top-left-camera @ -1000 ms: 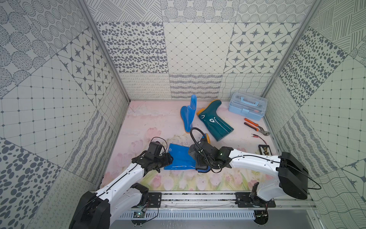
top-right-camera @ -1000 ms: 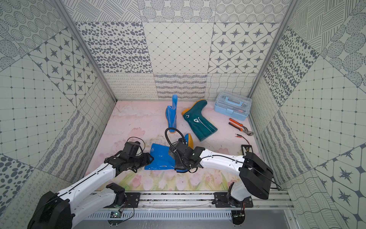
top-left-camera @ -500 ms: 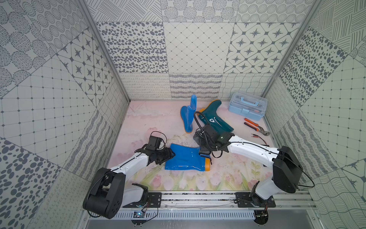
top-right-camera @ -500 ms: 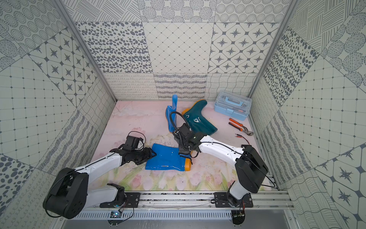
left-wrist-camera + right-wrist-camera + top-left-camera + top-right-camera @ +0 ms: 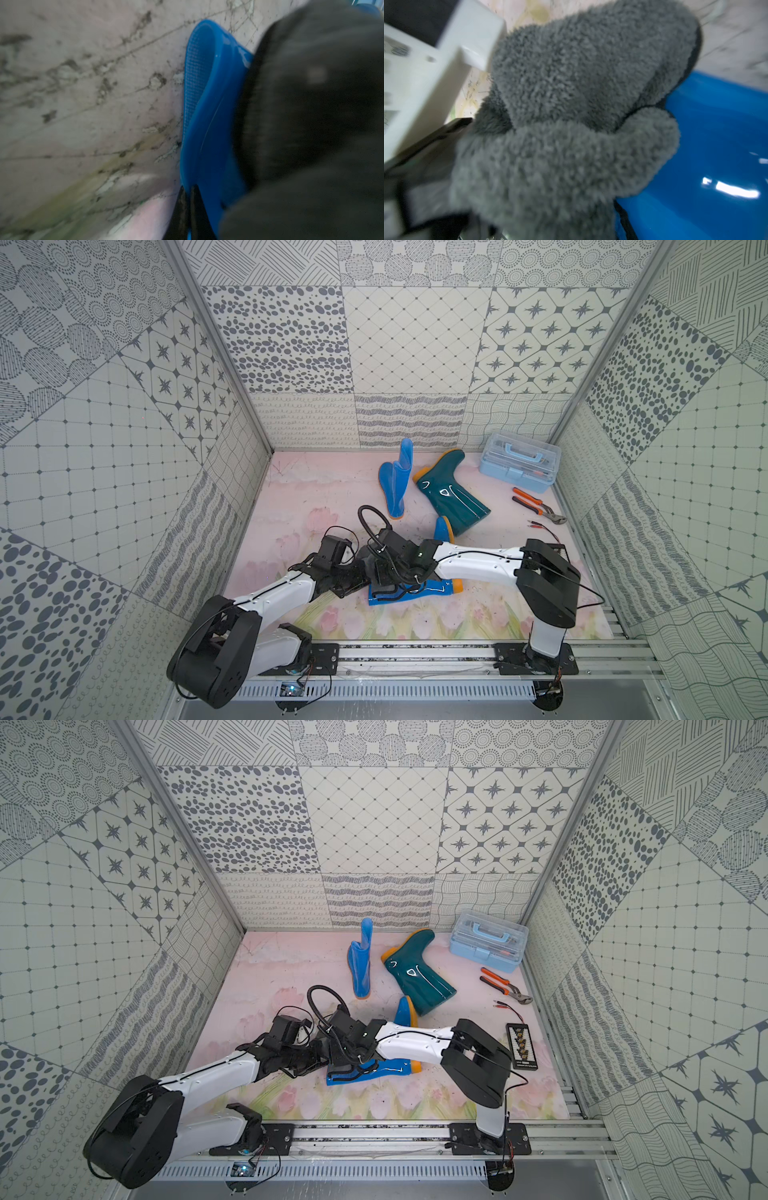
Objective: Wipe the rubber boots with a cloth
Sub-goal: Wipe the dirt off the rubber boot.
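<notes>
Both my arms stretched low toward centre, wrists nearly meeting. L gripper (image 5: 188,190) w/ fingers pressed together. R gripper (image 5: 384,574) angled down, clamped on cloth (image 5: 571,104).

Grey cloth (image 5: 571,124) on blue boot (image 5: 716,135), second blue boot (image 5: 397,485), teal boot (image 5: 451,495) beyond

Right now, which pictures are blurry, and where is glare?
Both top views: sharp, glare streaks on the teal boot. Left wrist: the cloth is a dark unfocused mass, the lying blue boot soft. Right wrist: edges smeared, cloth fibres crisper, white highlight on that boot.
</notes>
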Robot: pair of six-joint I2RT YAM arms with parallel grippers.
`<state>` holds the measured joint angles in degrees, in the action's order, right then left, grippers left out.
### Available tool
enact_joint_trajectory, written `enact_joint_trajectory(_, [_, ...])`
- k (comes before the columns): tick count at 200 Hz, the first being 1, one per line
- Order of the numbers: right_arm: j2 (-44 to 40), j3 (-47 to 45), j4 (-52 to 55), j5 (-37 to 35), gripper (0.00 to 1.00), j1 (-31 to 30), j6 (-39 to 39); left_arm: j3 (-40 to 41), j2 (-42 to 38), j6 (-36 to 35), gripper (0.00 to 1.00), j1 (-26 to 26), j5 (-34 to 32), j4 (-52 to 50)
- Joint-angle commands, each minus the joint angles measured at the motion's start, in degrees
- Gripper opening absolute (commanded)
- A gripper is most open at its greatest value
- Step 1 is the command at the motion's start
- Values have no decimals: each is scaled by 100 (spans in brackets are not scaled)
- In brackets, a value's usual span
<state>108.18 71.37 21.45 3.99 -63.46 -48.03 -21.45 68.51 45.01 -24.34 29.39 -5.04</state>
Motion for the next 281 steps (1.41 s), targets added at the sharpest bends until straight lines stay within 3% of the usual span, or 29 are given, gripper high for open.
enact_joint_trajectory(1, [247, 140, -200, 152, 2, 15, -361, 53, -252, 127, 0, -97, -51, -318])
enact_joint_trajectory(31, [-291, -567, 182, -301, 2, 249, -365, 52, -647, 35, 0, -98, -275, -727])
enact_joint_trajectory(69, [-1846, -2065, 570, -710, 2, 1052, -311, 47, -1080, -86, 0, -91, -495, -1107])
enact_joint_trajectory(95, [-2600, -2149, 763, -985, 2, 1078, -233, 46, -1105, -175, 0, -96, -411, -1096])
enact_joint_trajectory(125, [-1586, -1227, 444, -561, 2, 408, -247, -84, -997, -208, 0, -97, -302, -1034])
enact_joint_trajectory(160, [64, 177, -202, 675, 3, -389, -521, -115, -1132, -140, 0, -97, -270, -1069])
enact_joint_trajectory(183, [291, 450, -104, 855, 3, -460, -613, -115, -1237, -190, 0, -90, -240, -1216])
enact_joint_trajectory(239, [-1738, -1806, 508, 93, 3, 360, -851, -70, -1245, -257, 0, -95, -320, -1340])
enact_joint_trajectory(260, [-2504, -2207, 958, -310, 4, 653, -799, -63, -1217, -239, 0, -97, -295, -1274])
enact_joint_trajectory(281, [-2672, -2087, 850, -404, 4, 613, -676, -74, -1175, -205, 0, -97, -213, -1209])
